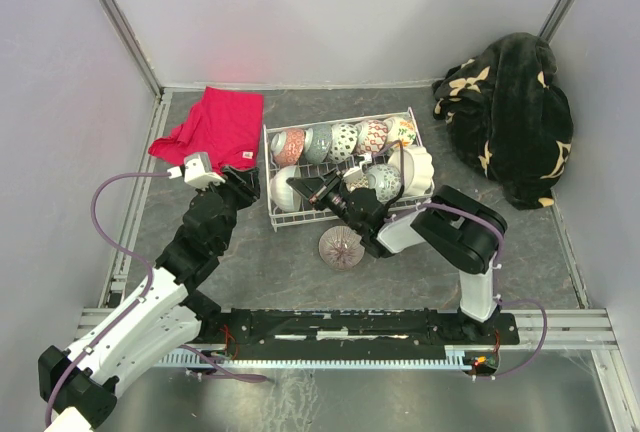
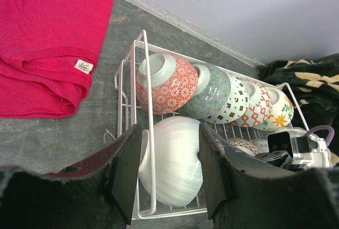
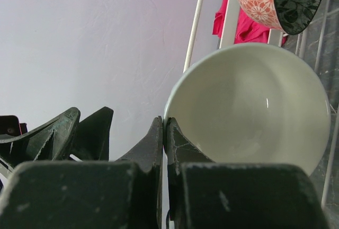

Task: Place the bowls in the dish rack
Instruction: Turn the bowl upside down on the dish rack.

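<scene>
Touching white bowl (image 3: 249,112) rim: closed right end effector (image 3: 164,125).

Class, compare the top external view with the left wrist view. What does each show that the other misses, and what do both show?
Only the top external view shows the lone bowl on the table outside the dish rack. Only the left wrist view shows the left gripper open, close up, framing the white bowl. Both show the red cloth, the black blanket and the back row of patterned bowls.
</scene>
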### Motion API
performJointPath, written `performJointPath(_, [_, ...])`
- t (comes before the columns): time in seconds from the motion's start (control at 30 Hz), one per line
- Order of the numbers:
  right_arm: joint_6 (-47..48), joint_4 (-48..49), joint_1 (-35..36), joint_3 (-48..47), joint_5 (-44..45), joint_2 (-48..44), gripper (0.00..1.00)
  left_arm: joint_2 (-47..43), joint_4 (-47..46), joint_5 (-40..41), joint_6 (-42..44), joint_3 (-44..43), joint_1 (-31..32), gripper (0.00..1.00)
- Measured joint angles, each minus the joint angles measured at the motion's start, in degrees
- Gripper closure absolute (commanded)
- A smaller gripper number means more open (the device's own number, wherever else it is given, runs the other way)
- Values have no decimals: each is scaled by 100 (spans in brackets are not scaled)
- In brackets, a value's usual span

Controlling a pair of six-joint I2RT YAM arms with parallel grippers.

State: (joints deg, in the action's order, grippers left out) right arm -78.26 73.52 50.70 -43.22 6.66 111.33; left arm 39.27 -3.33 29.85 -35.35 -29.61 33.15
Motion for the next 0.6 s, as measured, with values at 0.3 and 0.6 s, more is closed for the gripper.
performJointPath(0.3, [-162, -422, -2, 7, 76, -188, 93, 0, 0, 0, 0, 0, 0, 46])
performJointPath(0.6, [-212, -669, -2, -17, 94, -278, 90, -4, 0, 0, 0, 0, 0, 46])
